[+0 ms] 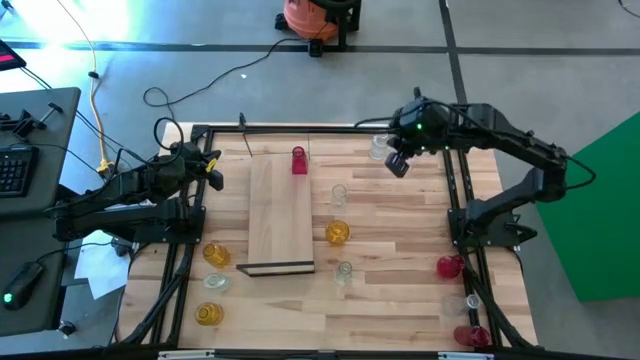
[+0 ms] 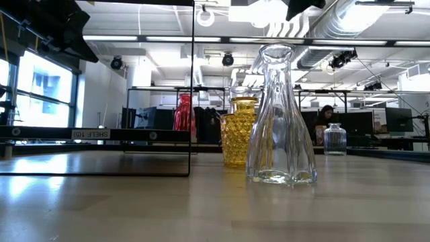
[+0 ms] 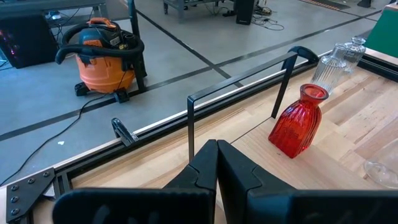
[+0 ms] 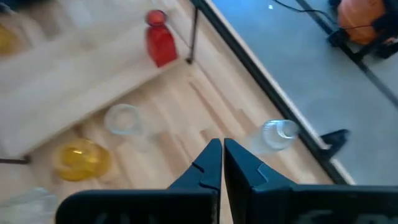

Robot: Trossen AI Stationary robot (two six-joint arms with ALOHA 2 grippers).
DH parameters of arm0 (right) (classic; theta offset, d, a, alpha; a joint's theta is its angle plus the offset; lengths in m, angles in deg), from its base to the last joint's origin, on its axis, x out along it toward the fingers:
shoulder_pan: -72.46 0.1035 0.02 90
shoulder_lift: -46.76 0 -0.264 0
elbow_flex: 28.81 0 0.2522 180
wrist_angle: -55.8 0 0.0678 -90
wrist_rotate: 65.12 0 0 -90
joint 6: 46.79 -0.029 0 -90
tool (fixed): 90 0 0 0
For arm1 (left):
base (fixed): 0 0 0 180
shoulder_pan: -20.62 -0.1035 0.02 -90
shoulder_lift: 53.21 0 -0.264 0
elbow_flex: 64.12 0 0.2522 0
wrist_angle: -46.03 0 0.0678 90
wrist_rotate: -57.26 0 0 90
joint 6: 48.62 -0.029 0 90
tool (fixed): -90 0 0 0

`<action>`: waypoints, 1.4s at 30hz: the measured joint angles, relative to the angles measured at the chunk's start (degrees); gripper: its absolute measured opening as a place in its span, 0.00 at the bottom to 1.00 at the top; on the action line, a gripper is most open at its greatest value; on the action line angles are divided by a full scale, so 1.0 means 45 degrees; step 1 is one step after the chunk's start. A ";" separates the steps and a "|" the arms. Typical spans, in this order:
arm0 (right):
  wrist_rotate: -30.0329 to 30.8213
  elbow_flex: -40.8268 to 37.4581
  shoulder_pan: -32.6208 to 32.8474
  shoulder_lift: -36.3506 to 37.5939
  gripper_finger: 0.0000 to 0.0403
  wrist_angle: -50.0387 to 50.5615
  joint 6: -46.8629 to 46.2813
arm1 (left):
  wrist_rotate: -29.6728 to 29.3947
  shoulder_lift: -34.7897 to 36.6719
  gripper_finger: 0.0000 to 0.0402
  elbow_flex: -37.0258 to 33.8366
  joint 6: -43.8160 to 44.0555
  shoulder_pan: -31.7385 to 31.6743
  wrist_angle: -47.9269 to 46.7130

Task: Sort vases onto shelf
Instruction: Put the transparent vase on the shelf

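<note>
Shut and empty, the right gripper [image 1: 398, 165] hung over the tabletop's [image 1: 400, 240] far right part, near a clear vase [image 1: 378, 147] at the far edge. Also shut and empty, the left gripper [image 1: 213, 170] waited at the left edge. One red vase [image 1: 298, 160] stood on the shelf's [image 1: 280, 215] far end; other vases, including an amber vase [image 1: 337, 233], stood on the tabletop around it.

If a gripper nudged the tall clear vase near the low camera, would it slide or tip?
The tall clear vase likely tips rather than rolls: narrow neck, flared base. Its smooth glass looks slippery and fragile. It probably slides easily on the wooden tabletop.
</note>
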 joint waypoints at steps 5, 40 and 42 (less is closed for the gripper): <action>0.0766 0.0000 0.0909 -0.0036 0.00 -0.1142 -0.0857 | 0.0001 -0.0005 0.00 0.0000 -0.0001 0.0001 0.0000; 0.5560 0.0131 -0.5073 -0.0411 0.00 -0.0842 -1.1519 | -0.0002 -0.0005 0.00 0.0000 0.0004 0.0003 0.0005; 0.5862 0.0131 -0.5072 -0.0588 0.00 -0.0518 -1.1759 | 0.0002 -0.0005 0.00 0.0000 0.0004 0.0003 0.0001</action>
